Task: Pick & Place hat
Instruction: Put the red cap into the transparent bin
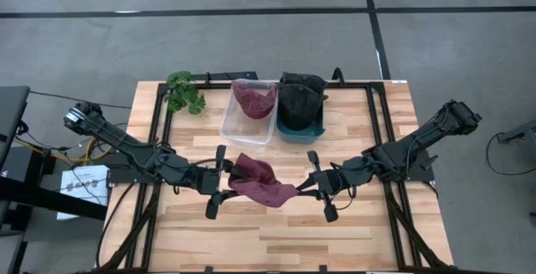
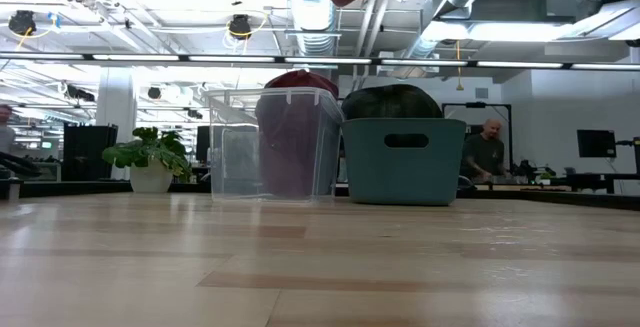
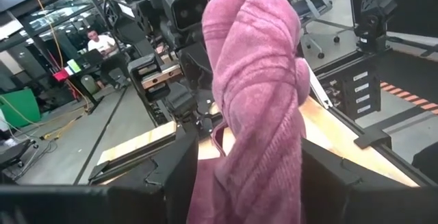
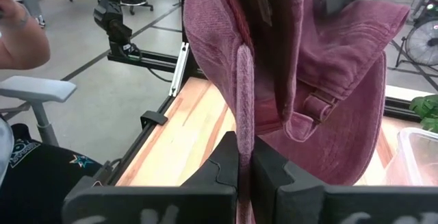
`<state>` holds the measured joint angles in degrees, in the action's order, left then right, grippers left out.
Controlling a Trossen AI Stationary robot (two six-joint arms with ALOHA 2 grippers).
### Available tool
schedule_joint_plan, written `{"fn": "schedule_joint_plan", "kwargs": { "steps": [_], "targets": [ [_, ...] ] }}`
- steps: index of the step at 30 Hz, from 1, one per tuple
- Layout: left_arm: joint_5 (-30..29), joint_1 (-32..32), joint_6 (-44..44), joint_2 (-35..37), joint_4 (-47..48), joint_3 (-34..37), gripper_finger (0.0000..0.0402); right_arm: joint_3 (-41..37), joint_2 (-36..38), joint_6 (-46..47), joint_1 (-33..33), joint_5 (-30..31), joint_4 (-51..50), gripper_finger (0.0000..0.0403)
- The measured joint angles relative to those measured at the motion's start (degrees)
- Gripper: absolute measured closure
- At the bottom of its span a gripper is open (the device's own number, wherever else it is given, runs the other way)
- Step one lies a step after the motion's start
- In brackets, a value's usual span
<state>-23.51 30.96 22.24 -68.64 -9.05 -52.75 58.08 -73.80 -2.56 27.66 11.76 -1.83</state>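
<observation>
Behind us stand a clear bin point(image 1: 249, 121) holding a maroon hat and a teal bin point(image 1: 300, 129) holding a dark one, with a plant point(image 1: 184, 91) at the table's far left edge. The near half of the table point(image 1: 276, 240) lies bare. Our arms reach inward, and the maroon hat point(image 1: 260, 180) hangs between them above the wood: our right gripper point(image 4: 245, 166) is clenched on its fabric, and our left gripper point(image 1: 223, 183) grasps its other side.

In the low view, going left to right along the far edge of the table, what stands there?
Small green potted plant in a white pot → clear plastic bin holding a maroon hat → teal plastic bin with a dark hat heaped on top.
</observation>
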Motion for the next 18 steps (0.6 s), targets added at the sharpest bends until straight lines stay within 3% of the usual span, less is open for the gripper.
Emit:
{"fn": "schedule_joint_plan", "kwargs": {
  "steps": [9, 18],
  "targets": [
    [0.00, 0.00, -0.02, 0.00, -1.16, 0.00, 0.0235, 0.00, 0.00, 0.03, -0.02, 0.00, -0.07, 0.0401],
    [0.00, 0.00, -1.40, 0.01, -1.51, 0.00, 0.0344, 0.00, 0.00, 0.07, -0.01, -1.39, 0.07, 0.0401]
  ]
}}
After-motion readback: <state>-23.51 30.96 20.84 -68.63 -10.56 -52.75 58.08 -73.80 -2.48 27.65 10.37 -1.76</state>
